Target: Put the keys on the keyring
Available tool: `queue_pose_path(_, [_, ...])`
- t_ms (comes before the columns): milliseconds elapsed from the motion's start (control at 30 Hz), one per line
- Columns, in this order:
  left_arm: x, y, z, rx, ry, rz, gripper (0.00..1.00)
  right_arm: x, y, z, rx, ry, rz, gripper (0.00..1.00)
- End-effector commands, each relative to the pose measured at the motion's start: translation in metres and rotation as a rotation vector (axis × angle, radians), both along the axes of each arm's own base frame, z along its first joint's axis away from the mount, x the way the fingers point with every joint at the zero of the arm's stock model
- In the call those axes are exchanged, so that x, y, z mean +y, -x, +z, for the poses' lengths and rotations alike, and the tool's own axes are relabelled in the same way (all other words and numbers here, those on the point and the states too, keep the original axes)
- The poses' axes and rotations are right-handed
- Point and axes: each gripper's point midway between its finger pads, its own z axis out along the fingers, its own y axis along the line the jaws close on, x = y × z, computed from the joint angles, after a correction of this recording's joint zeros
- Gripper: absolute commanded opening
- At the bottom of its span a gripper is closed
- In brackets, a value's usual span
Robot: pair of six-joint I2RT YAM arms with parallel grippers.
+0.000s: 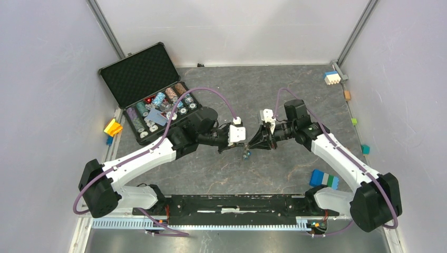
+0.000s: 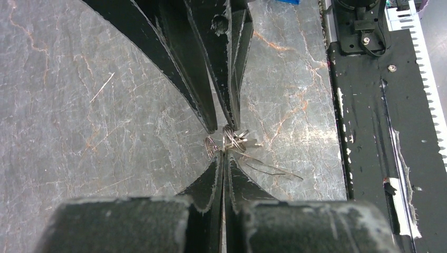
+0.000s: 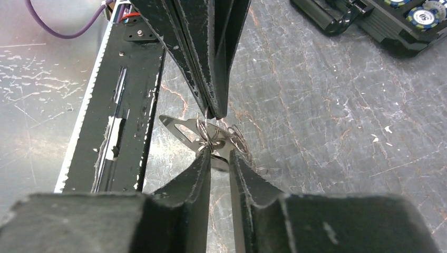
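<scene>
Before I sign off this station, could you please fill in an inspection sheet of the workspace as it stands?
Surface: grey marbled table, scratched.
Job's things: keys and small rings bunched between both sets of fingertips; a flat, slotted metal piece sticks out from the bunch.
Clutter: open chip case at the far left; toy blocks along the table's edges.
Grippers: left gripper, fingers shut at the bunch; right gripper, fingers slightly apart around a metal piece, grip unclear.
Cables: a purple cable on each arm, clear of the fingers.
Surroundings: plain white walls with metal corner posts.
</scene>
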Motion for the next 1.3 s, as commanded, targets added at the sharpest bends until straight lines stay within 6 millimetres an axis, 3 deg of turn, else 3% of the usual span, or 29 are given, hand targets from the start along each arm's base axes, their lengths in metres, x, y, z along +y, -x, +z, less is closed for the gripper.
queue_pose_path(0, [-0.007,-0.006,0.024,-0.039,0.08,0.01,0.02,0.002,0.002,0.002,0.004,-0.011,0.028,0.21])
queue_pose_path(333, [-0.007,-0.003,0.025,-0.053,0.083,-0.011,0.02,0.002,0.002,0.0,0.011,0.001,0.052,0.01])
queue_pose_path(433, [-0.007,-0.004,0.026,-0.052,0.083,-0.012,0.02,0.003,0.002,0.001,0.011,0.002,0.055,0.0])
queue_pose_path(767, [-0.002,-0.006,0.02,-0.093,0.066,-0.004,0.02,-0.009,-0.005,0.01,-0.104,0.083,0.032,0.28])
queue_pose_path(933, [-0.001,-0.006,0.02,-0.103,0.062,-0.01,0.02,-0.008,-0.004,0.02,-0.131,0.064,0.033,0.31])
queue_pose_path(1267, [-0.002,-0.004,0.019,-0.095,0.064,-0.021,0.02,-0.002,0.003,0.015,-0.056,0.029,0.077,0.34])
